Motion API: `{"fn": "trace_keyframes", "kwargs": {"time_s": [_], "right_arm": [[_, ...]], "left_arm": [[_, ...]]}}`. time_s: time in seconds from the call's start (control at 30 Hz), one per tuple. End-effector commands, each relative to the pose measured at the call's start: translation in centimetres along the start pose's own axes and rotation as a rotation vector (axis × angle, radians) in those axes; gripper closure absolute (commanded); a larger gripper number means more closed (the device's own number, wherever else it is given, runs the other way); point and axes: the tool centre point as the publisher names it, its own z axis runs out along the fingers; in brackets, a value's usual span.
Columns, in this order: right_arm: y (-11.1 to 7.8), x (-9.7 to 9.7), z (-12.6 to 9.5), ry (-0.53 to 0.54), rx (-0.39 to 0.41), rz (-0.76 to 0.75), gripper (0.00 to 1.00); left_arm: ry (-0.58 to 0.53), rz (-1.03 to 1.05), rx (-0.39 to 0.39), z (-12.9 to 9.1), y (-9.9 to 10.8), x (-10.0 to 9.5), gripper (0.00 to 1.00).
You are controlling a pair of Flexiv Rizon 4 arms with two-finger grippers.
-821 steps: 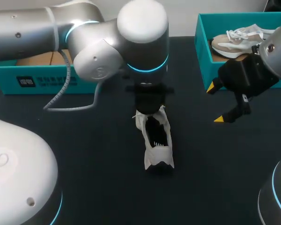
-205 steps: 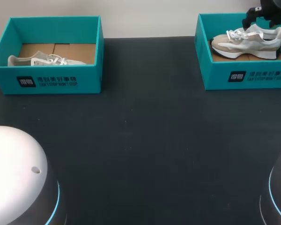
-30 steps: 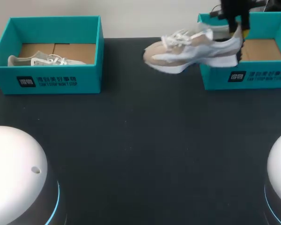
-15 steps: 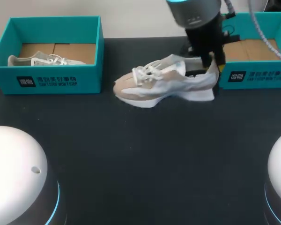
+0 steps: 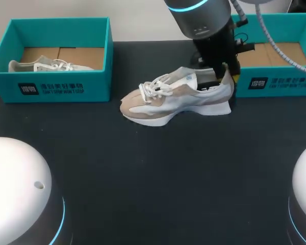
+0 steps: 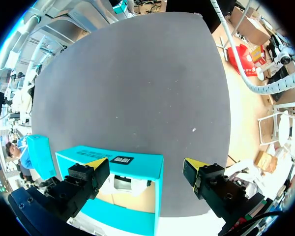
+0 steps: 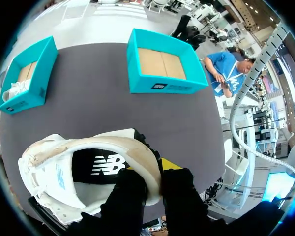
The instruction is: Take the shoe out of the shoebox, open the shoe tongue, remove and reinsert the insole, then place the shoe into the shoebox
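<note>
The right gripper (image 5: 225,76), on the arm that comes in from the upper right of the head view, is clamped on the heel collar of the shoe (image 5: 173,97). In the right wrist view the gripper (image 7: 155,182) has one finger inside the opening and one outside, pinching the collar of the shoe (image 7: 54,167). The left gripper (image 6: 145,164) is spread wide and holds nothing.

A second ago the shoe hung in the air against the right shoebox. Now it sits lower and further left, at upper centre of the head view, roughly level, with its toe pointing left. Whether the sole touches the table (image 5: 158,178) cannot be told.

The dark table lies bare across the whole middle and lower band of the head view, between the two white arm bases in the lower corners. The left shoebox (image 5: 61,87) stands at the upper left, well apart from the toe. It also shows under the left gripper in the left wrist view (image 6: 137,169).

The right shoebox (image 5: 275,84) stands at the upper right, with its near corner just beside the heel and the gripper. Only its cardboard floor shows inside.

A second shoe (image 5: 41,65) lies in the left shoebox.
</note>
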Motion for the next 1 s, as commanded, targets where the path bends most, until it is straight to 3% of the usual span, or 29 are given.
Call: {"fn": "trace_keyframes", "kwargs": {"time_s": [0.03, 0.2, 0.47, 0.73, 1.0], "right_arm": [[0.0, -0.1, -0.1, 0.003, 0.001, 0.000, 1.00], [-0.3, 0.2, -0.1, 0.019, -0.001, -0.006, 1.00], [-4.6, 3.1, 0.3, 0.029, -0.052, 0.025, 1.00], [-7.0, 6.1, 3.3, 0.065, -0.025, -0.014, 1.00], [-7.9, 9.5, 7.5, 0.033, -0.032, -0.053, 1.00]], "left_arm": [[0.002, 0.000, 0.000, -0.1, 0.0, 0.0, 0.00], [0.002, 0.000, 0.000, -0.1, 0.0, 0.0, 0.00], [0.002, 0.000, 0.000, -0.1, 0.0, 0.0, 0.00], [0.002, 0.000, 0.000, -0.1, 0.0, 0.0, 0.00], [0.002, 0.000, 0.000, -0.1, 0.0, 0.0, 0.00]]}}
